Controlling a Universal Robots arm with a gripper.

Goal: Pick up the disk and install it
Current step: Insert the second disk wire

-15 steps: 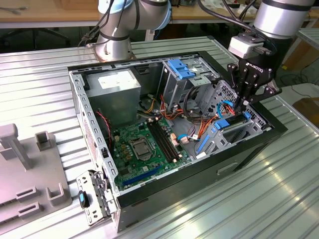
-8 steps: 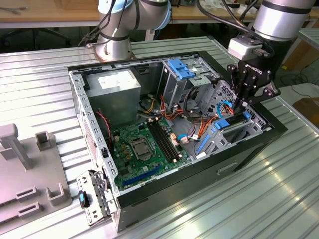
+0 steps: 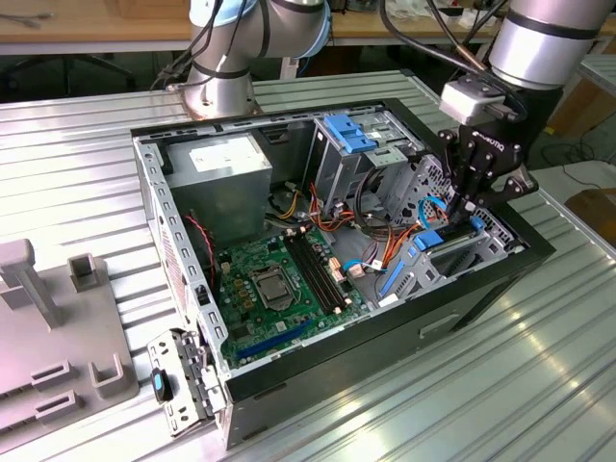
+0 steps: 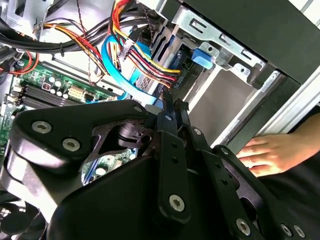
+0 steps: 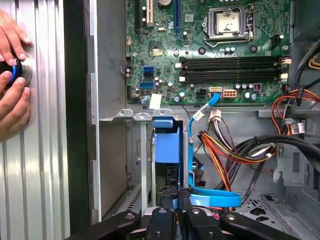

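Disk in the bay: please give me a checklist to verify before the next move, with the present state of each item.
1. The disk stands in the bay slot: ok.
2. The disk is fully seated: cannot tell.
3. The gripper is in line with the disk: ok.
4. The blue cable is away from the gripper: not ok, it lies right beside it.
5. The hand is away from the case: not ok, it rests close by.
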